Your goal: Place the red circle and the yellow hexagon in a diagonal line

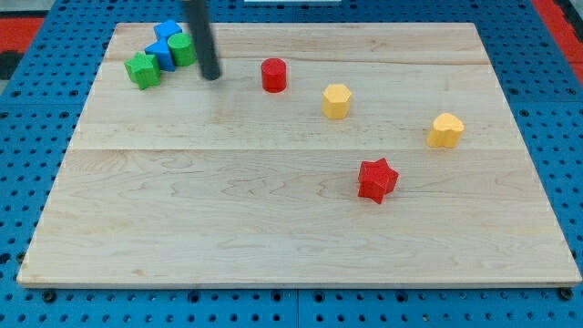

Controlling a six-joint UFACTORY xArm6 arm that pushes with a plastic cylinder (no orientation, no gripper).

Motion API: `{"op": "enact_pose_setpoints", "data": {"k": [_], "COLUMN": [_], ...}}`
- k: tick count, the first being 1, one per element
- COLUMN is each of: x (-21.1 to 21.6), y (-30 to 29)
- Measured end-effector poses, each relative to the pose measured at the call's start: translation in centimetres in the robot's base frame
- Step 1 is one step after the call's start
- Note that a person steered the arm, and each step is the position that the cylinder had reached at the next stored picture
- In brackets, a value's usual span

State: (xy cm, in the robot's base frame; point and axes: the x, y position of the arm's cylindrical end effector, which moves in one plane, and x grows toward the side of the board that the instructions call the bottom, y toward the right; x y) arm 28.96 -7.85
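The red circle is a short red cylinder near the view's top, left of centre. The yellow hexagon lies to its right and slightly lower, a small gap apart. My tip is the lower end of the dark rod coming down from the view's top. It stands to the left of the red circle, apart from it, and just right of the green and blue cluster.
A cluster at the view's top left: a green star-like block, blue blocks and a green cylinder. A red star sits right of centre. A yellow heart-like block is at the right. The wooden board lies on a blue pegboard.
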Motion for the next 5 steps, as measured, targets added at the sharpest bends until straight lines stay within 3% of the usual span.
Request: {"op": "enact_pose_setpoints", "data": {"k": [1,3,5], "x": [-0.6,6.5,10.3], "y": [7.2,13.5,19.1]}}
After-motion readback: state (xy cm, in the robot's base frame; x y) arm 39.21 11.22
